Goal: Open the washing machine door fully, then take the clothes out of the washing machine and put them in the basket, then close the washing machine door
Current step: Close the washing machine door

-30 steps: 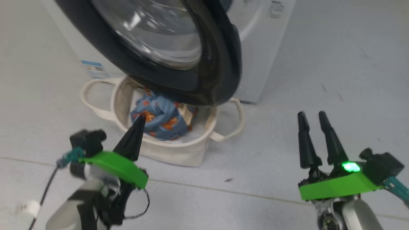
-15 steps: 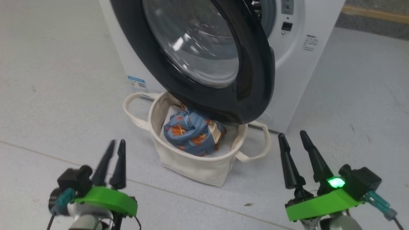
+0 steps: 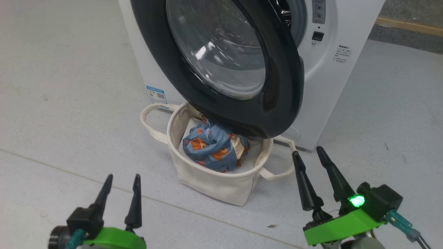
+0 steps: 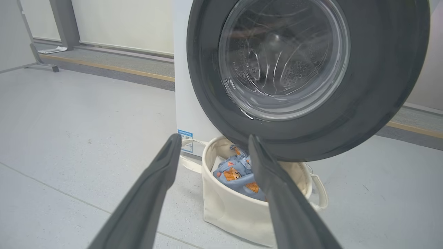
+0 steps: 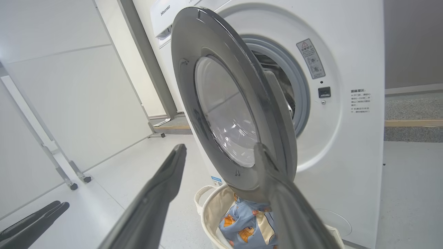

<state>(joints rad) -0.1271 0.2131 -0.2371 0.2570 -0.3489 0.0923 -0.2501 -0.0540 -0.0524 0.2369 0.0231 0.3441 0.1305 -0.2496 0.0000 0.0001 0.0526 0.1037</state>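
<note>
Under the big round shiny black door (image 3: 280, 103) at twelve o'clock, soft blue bear-print clothes (image 3: 214, 148) sit in the round cream cloth basket (image 3: 211, 181), so the left gripper (image 3: 123, 176) and right gripper (image 3: 307, 151) hang with jaws spread wide and empty, free to push it closed.

Head view looks down; both wrist views low, sharing door (image 3: 221, 58), basket (image 3: 214, 186)
</note>
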